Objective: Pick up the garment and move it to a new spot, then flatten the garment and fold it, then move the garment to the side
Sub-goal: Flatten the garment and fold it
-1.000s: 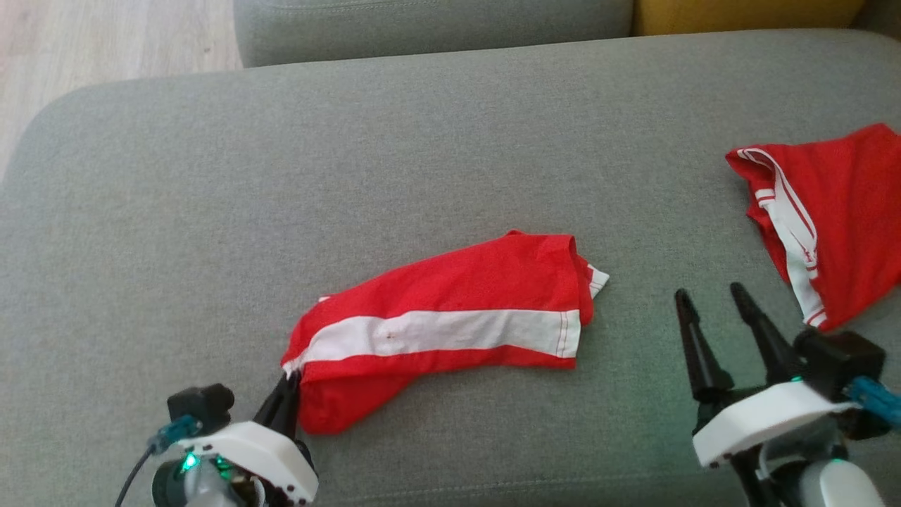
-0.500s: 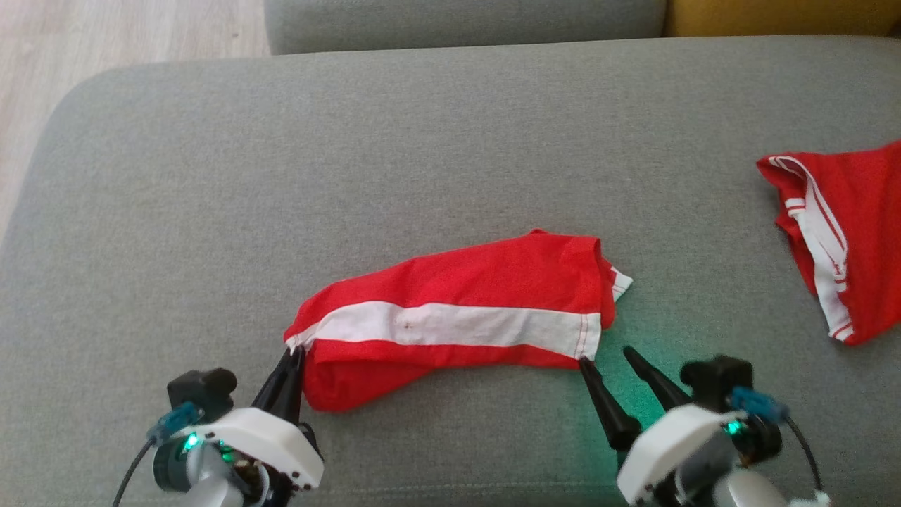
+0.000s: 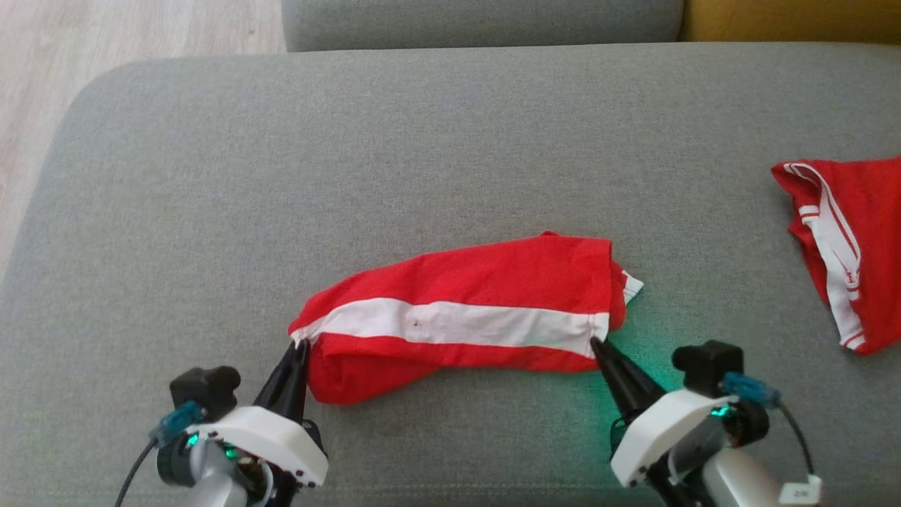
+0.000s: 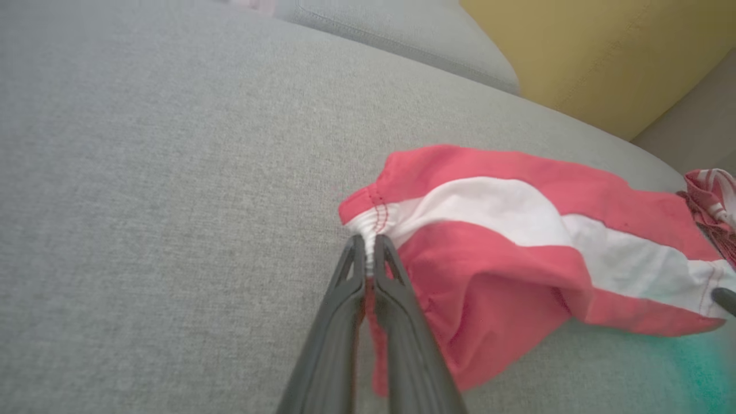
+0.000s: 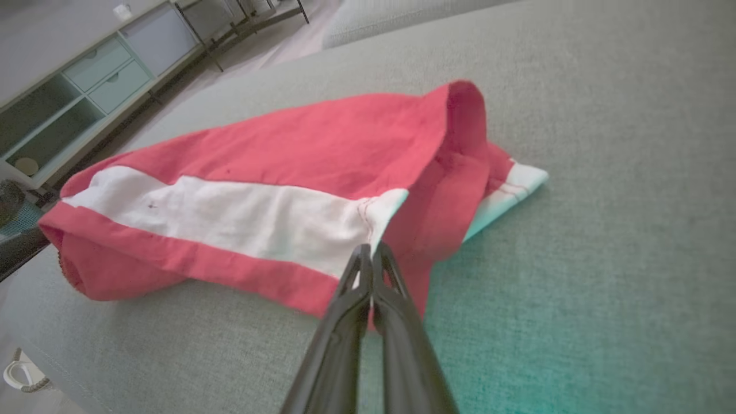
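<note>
Garment (image 3: 464, 282), red with white stripe, crumpled lengthwise on grey sofa (image 3: 422, 141), near front edge. Left jaws pinched shut on its left end, at the stripe hem. Right jaws clamped tight on its right end, also at the stripe. Second garment (image 3: 855, 232), red too, well apart at far right.

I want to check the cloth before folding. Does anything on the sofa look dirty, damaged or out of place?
The red garment with a white band has a small dark spot on that band, like a stain. It lies bunched, not flat, and a white corner pokes out at its right end. No tear shows.
</note>
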Robot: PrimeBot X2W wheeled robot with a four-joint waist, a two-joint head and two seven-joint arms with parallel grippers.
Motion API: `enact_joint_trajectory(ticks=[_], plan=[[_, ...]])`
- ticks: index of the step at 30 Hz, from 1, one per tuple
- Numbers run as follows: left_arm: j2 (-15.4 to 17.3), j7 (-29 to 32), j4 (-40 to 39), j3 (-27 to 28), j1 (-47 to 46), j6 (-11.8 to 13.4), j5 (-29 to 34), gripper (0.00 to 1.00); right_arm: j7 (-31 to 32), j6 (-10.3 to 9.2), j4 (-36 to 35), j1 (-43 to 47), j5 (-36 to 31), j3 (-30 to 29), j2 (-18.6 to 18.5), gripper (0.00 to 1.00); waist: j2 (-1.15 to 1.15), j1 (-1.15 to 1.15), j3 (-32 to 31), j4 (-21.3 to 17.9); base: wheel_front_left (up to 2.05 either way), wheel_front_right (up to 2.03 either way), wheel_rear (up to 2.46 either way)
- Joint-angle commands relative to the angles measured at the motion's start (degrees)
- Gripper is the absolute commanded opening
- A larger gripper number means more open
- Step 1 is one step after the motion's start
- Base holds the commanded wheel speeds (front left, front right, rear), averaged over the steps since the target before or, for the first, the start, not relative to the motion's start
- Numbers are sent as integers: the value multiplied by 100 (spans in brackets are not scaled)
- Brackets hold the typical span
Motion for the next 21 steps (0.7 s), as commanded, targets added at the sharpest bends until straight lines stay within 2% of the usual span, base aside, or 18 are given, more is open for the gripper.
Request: enact_joint_trajectory(ticks=[1,5,10,21], plan=[[132,-76,-210,243,-299,53,50,0,-111,-4,-232,-254,35,100,-68,0,0,0,-8,-5,0,0,0],[232,-152,-522,290,-401,77,158,0,-298,-4,-599,-307,-19,-98,-218,0,0,0,-58,-23,0,0,0],[486,-95,-1189,335,-628,121,327,0,-370,-4,-1357,-458,-198,-634,-419,0,0,0,-175,-61,0,0,0],[978,679,-3011,429,-1424,219,533,0,237,-4,-3377,-912,-666,-1517,-690,0,0,0,-519,-105,0,0,0]])
